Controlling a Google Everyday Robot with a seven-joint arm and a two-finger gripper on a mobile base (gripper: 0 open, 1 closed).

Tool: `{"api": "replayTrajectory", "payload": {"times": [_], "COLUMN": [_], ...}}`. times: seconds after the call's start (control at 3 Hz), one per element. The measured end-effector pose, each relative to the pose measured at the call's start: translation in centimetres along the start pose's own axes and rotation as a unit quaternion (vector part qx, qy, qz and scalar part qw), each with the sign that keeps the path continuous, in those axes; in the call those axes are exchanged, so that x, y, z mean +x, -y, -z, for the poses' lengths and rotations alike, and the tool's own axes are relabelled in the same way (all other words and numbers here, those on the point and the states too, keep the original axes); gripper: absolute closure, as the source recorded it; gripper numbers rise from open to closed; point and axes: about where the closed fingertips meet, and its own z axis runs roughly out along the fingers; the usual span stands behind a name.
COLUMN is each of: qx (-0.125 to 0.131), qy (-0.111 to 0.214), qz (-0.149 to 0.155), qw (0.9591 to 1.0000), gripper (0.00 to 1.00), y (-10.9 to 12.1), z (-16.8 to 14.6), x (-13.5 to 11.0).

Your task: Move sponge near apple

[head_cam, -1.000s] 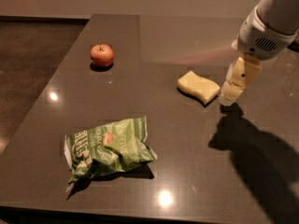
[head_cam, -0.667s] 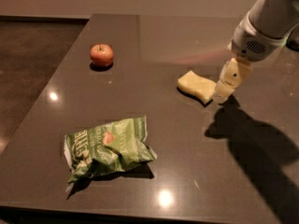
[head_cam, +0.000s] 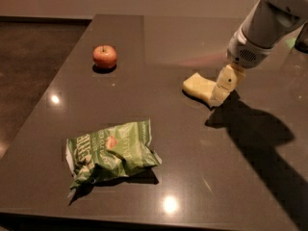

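Observation:
The pale yellow sponge [head_cam: 198, 86] lies on the dark table, right of centre. The small red apple [head_cam: 105, 56] sits at the far left of the table, well apart from the sponge. My gripper [head_cam: 220, 93] hangs from the white arm at the upper right and is still a little above the sponge's right end, not touching it.
A green snack bag [head_cam: 110, 151] lies at the front left of the dark table [head_cam: 159, 47]. The table's left edge runs along a brown floor. The arm casts a large shadow over the table's right side.
My gripper has moved left and down, from beside the sponge's right end to above its right edge. The sponge, apple and bag have not moved.

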Motion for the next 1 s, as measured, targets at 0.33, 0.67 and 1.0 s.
{"api": "replayTrajectory", "payload": {"times": [0.33,0.67,1.0], "qx": [-0.010,-0.020,-0.029], "qy": [-0.002,-0.005,-0.009], "qz": [0.001,0.006,0.011], "qw": [0.9999,0.9998,0.9995], "gripper": [0.00,0.00,0.13], "y": [0.0,-0.6,-1.3], "z": [-1.7,-3.0,-3.9], "x": [-0.4,-1.0,-1.6]}}
